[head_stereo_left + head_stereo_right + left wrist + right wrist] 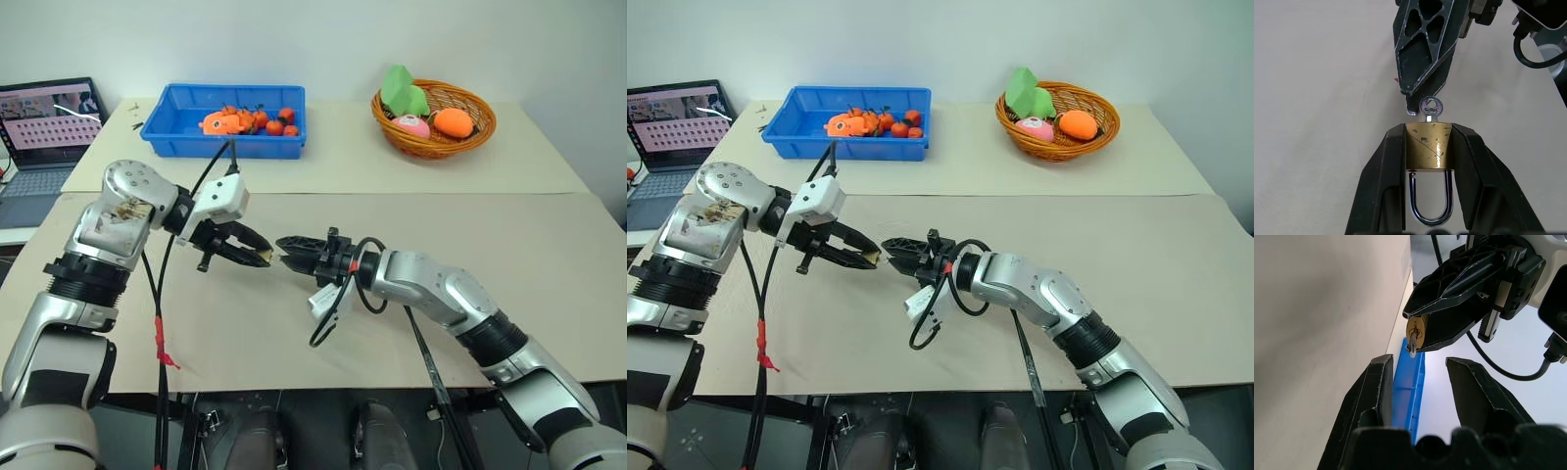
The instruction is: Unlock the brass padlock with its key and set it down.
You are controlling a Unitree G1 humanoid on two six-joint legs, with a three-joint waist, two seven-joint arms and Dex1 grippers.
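Two black end effectors meet tip to tip above the near middle of the counter (549,245), a broad surface with a matte, pale beige top. The left end effector (1428,147) grips the brass padlock (1429,146) between its two flat, ribbed plastic fingers: a small blocky body of scuffed, golden-yellow metal, with a thin, polished silvery shackle curving in a U back between the fingers. A small silvery key (1430,108) with a round, holed bow stands in the padlock's outer face. The right end effector (1415,377), of the same dark latticed plastic, has its fingers apart and empty, their tips just beside the key's bow. At the far left lie a rectangular blue plastic bin (176,132) of orange and red toys and an open laptop (44,127); far right, a round woven wicker basket (431,145) of soft toys
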